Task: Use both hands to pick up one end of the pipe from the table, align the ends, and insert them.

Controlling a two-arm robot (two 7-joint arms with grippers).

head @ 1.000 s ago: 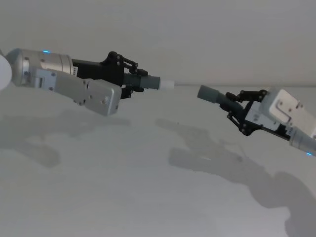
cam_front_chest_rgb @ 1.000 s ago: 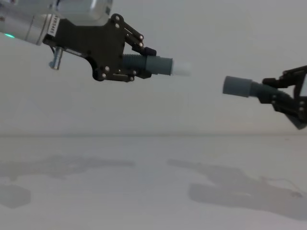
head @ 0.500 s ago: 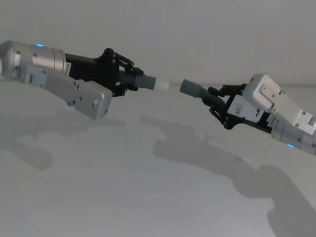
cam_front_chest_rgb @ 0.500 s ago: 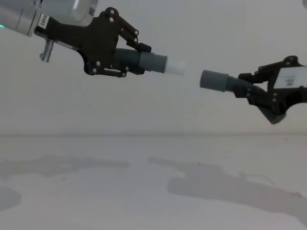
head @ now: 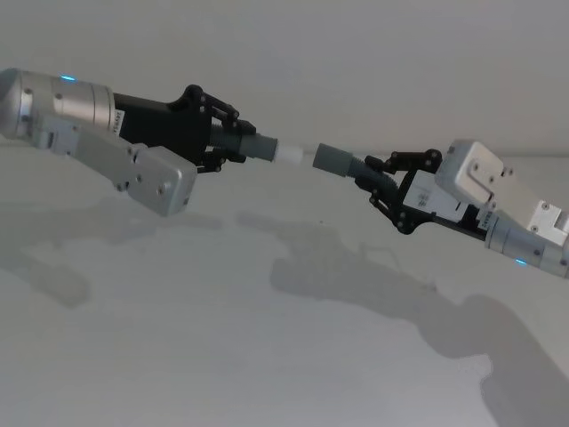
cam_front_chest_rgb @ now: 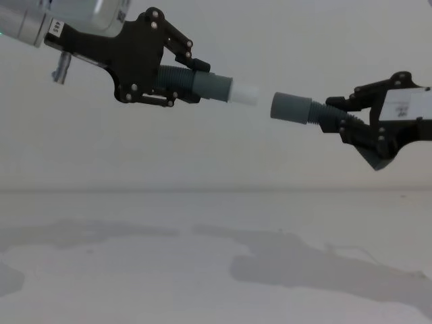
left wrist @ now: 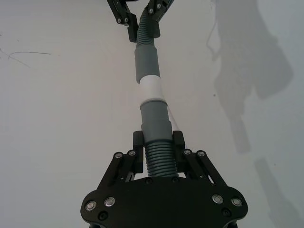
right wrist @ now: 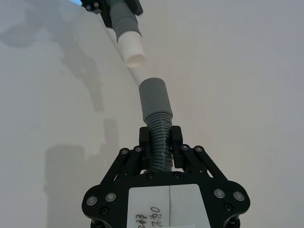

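1. The left hand [cam_front_chest_rgb: 185, 77] is closed around the ribbed part of the left pipe piece [cam_front_chest_rgb: 172, 77], just behind its grey cuff. The white tip [cam_front_chest_rgb: 246, 94] points towards the other arm.
2. The right hand [cam_front_chest_rgb: 337, 115] is closed on the ribbed part of the right pipe piece [cam_front_chest_rgb: 324, 116], and its grey socket [cam_front_chest_rgb: 289, 106] faces the tip.
3. Both pieces hang in the air, clear of the tabletop [cam_front_chest_rgb: 135, 270]. In the chest view the tip and socket are near each other but apart. The insertion is not yet begun.
4. Misalignment is the main risk. In the right wrist view the tip sits a little to one side of the socket mouth and at a slight angle. If pushed together like this, the tip would probably hit the rim instead of going in.
5. Both hands grip soft ribbed hose, not the stiff cuffs. A blocked push could bend the hose, tilt a cuff further off line, and make the fit worse.
6. A hard push against the rim could also make a piece slide or twist in its hand, or fall to the tabletop.
7. A short push might seat the tip only partway, and the joint could then pull apart.
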